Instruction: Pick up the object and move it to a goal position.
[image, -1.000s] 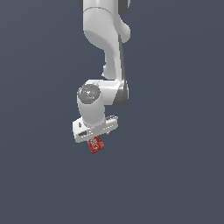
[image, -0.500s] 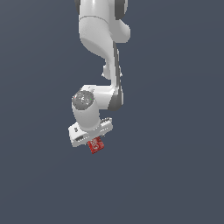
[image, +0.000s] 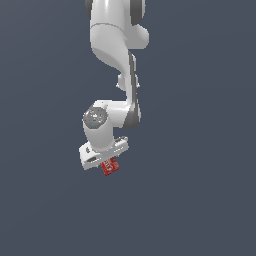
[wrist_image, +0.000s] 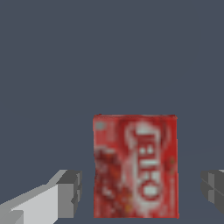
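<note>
Gripper (image: 106, 161) is spread, not pinching anything. In the wrist view both fingers (wrist_image: 69, 193) stand off the red box (wrist_image: 135, 166), with a clear gap on each side. The gap on one side looks narrower than on the other, so the box isn't centred between them.

Box location: between the fingers, printed face toward the wrist camera. In the exterior view it sits right at the fingertips, poking out under the hand, slightly tilted. The background is flat grey all over, so I can't tell where the support surface is or whether the box rests on it. No goal marker is visible in either view.

My read is that the grasp isn't made yet and closing is next.

Risks:
- Off-centre box: the nearer finger hits first and shoves or rotates the box before the other one lands, giving a skewed grip.
- Only the fingertips show beside the box and depth is unclear. If the tips are too high, they catch just the top edge and the box pivots out on lift.
- It's a thin flat box, so squeezing a corner instead of flat sides could pop it loose.
- Lifting before full closure leaves the box behind.
</note>
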